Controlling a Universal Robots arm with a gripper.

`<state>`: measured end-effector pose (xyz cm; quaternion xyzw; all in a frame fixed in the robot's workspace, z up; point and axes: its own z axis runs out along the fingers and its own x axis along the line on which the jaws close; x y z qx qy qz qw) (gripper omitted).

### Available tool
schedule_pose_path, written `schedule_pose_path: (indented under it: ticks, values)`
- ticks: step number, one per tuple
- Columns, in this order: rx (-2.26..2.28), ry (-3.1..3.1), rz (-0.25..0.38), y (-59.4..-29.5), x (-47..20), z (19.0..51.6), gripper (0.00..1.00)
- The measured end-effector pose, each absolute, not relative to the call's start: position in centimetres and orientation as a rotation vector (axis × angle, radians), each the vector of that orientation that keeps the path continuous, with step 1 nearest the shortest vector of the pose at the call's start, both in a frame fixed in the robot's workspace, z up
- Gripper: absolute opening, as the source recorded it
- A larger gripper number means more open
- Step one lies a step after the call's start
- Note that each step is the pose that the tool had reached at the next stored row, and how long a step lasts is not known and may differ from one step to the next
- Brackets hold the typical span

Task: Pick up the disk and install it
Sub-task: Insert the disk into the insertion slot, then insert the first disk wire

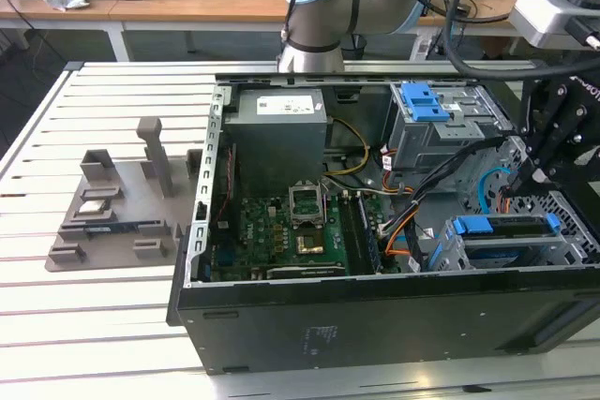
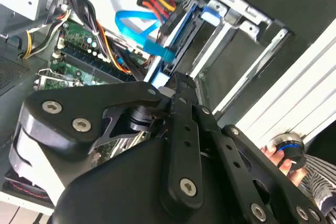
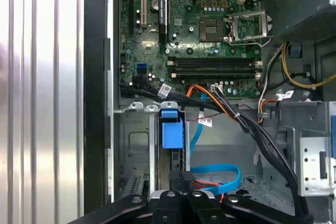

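1. My gripper [image 1: 518,185]: poised over the computer case [image 1: 375,325], at its drive-cage corner. Clenched or released, I cannot tell.
2. The disk [image 1: 502,227]: in its blue bracket, seated in the grey cage inside the case, just beneath my gripper.
3. Blue data cable [image 3: 220,174]: looped inside the case, beside the disk.
4. Motherboard [image 3: 210,24]: on the case floor, beyond the cage.
5. Power supply [image 1: 281,133]: against the case's far wall.
6. Grey parts tray [image 1: 112,213]: outside the case, on the slatted table [image 1: 94,325].
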<state>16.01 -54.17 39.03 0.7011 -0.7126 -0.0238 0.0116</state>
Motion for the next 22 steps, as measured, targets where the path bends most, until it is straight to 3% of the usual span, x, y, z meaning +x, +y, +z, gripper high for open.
schedule_pose_path:
  ticks: [4,7,13,22]
  values:
    - [2.185,-2.222,-0.075,-54.2,16.8,39.0,0.11]
    - [2.186,-2.222,-0.075,-54.2,16.8,39.0,0.30]
    - [2.185,-2.221,-0.075,-52.7,17.5,38.8,0.30]
    - [2.154,-2.243,-0.081,-52.3,19.5,36.0,0.30]
